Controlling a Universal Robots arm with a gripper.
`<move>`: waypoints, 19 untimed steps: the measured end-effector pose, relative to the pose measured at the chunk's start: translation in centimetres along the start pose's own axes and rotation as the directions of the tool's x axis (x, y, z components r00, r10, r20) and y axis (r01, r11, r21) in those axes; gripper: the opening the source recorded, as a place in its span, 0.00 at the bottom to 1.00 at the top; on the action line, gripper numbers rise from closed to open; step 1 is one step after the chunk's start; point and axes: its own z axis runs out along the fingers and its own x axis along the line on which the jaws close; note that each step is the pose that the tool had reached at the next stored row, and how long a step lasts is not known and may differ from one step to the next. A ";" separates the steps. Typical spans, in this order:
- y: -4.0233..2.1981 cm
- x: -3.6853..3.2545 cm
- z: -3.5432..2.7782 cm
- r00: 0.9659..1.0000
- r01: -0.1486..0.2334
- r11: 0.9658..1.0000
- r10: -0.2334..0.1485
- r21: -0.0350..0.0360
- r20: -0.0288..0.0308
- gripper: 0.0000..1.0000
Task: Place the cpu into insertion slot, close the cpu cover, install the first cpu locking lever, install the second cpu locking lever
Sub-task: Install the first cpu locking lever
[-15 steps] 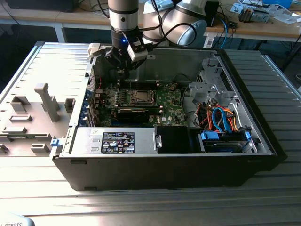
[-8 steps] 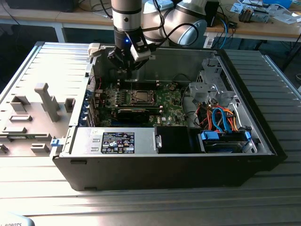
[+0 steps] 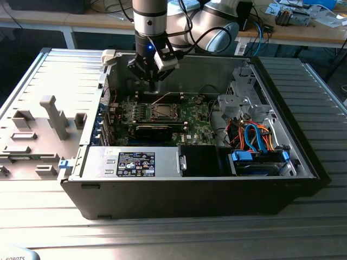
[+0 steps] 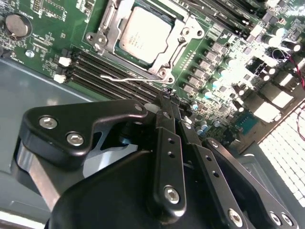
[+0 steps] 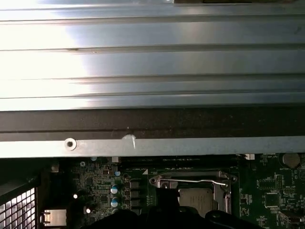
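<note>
The cpu (image 4: 144, 34) sits flat in the insertion slot (image 4: 177, 58), dull silver top up, and the cpu cover (image 4: 189, 29) lies down around it as a thin silvery frame, at about twelve o'clock in the second wrist view. A thin wire locking lever (image 4: 125, 79) stands raised from the socket's corner, slanting out over the dark memory slots (image 4: 90, 67). The gripper (image 4: 167, 102) hangs above the green motherboard (image 4: 47, 28), fingers pinched together on nothing. In the first wrist view the socket shows at six o'clock, a lever (image 5: 195, 181) raised across the cover's far edge below the case wall (image 5: 152, 148). The exterior view takes in the whole open computer case (image 3: 190, 189), the gripper (image 3: 152, 73) hovering just above the socket (image 3: 162, 112).
</note>
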 end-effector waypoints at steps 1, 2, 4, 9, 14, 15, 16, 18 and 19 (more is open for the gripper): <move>0.01 -0.15 0.01 1.000 0.000 1.000 0.000 0.000 0.000 0.11; 0.01 -0.35 0.01 1.000 0.000 1.000 0.000 0.000 0.000 0.11; 0.01 -0.44 0.01 1.000 0.000 1.000 0.000 0.000 0.000 0.11; 0.01 -0.56 0.16 1.000 -0.001 1.000 0.001 0.000 0.000 0.11; 0.01 -0.72 0.41 0.999 -0.047 0.999 0.047 0.001 0.000 0.11; 0.01 -0.73 0.41 0.999 -0.048 0.999 0.048 0.001 0.000 0.11; 0.01 -0.73 0.43 0.999 -0.048 0.999 0.048 0.001 0.000 0.11; 0.02 -0.74 0.50 0.999 -0.048 0.999 0.048 0.001 0.000 0.11; 0.02 -0.74 0.54 0.999 -0.048 0.999 0.048 0.001 0.000 0.11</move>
